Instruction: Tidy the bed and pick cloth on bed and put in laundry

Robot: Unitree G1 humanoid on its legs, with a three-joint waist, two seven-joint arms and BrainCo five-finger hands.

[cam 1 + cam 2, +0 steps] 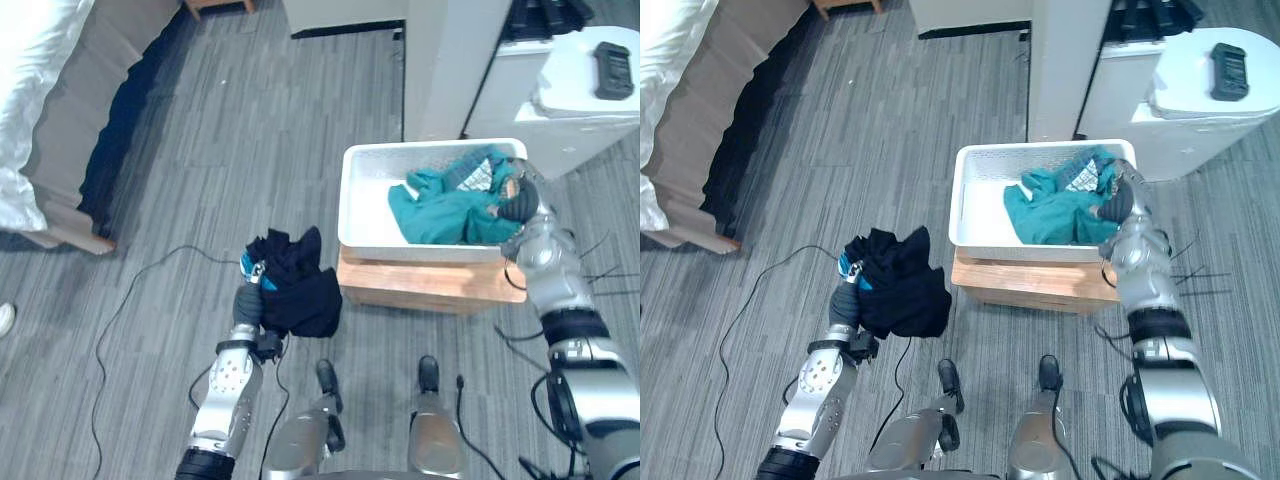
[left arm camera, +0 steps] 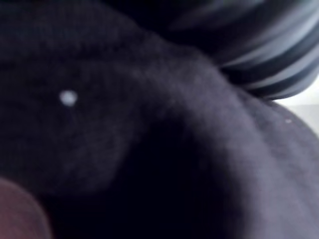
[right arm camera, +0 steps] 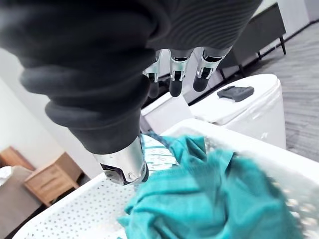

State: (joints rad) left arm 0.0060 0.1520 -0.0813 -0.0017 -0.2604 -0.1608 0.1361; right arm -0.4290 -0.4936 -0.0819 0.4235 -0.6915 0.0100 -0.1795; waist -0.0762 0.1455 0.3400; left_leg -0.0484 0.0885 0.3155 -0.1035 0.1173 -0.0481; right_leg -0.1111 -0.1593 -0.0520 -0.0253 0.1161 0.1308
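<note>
A dark navy cloth (image 1: 295,280) with a bit of teal at its edge hangs bunched over my left hand (image 1: 247,303), above the floor and left of the basket. Its fingers are buried in the cloth (image 2: 149,124). A white perforated laundry basket (image 1: 360,200) stands on a low wooden stand (image 1: 420,285) and holds a teal cloth (image 1: 445,212). My right hand (image 1: 520,200) hovers over the basket's right end. In the right wrist view its fingers (image 3: 177,74) are straight and hold nothing, just above the teal cloth (image 3: 209,199).
The bed with white bedding (image 1: 30,90) and a beige base (image 1: 95,110) lies at the far left. A white unit (image 1: 580,100) with a black object (image 1: 612,70) on top stands behind the basket. Grey plank floor (image 1: 250,130) stretches between them.
</note>
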